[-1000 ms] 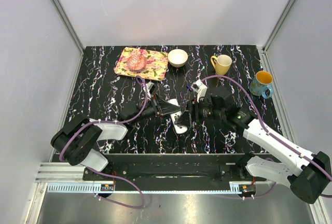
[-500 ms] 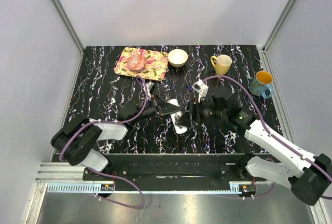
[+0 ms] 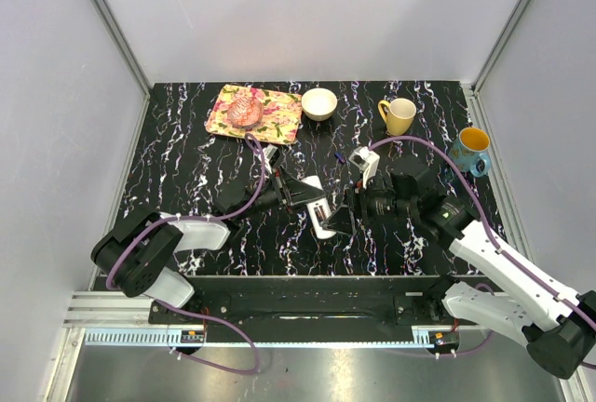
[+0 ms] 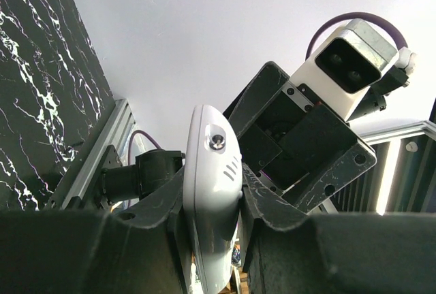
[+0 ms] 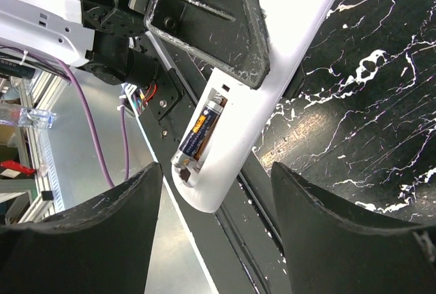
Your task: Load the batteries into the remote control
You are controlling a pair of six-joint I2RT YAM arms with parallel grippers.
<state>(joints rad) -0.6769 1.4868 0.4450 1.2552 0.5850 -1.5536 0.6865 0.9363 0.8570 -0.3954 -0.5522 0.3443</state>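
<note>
**A:** Biggest risk?

**B:** My left gripper [image 4: 212, 226] pinches the remote [image 5: 286, 42] aloft. My right gripper [image 5: 216, 185] hangs spread and empty just beside it. One battery [image 5: 199, 133] lies in its slot, and a clumsy push could twist the remote or pop that battery out.

left gripper [image 3: 307, 197]: clamped on remote
remote [image 3: 322, 223]: white, between left jaws, free end toward right jaws
right gripper [image 3: 341, 225]: just beside remote's free end, jaw gap unclear
tray [image 3: 279, 123]: well beyond left jaws, pink lump [image 3: 244, 110] on it
bowl [image 3: 319, 102]: beyond both jaws, beside tray
yellow mug [image 3: 400, 116]: beyond right jaws
blue mug [image 3: 468, 149]: well right of right jaws
</note>
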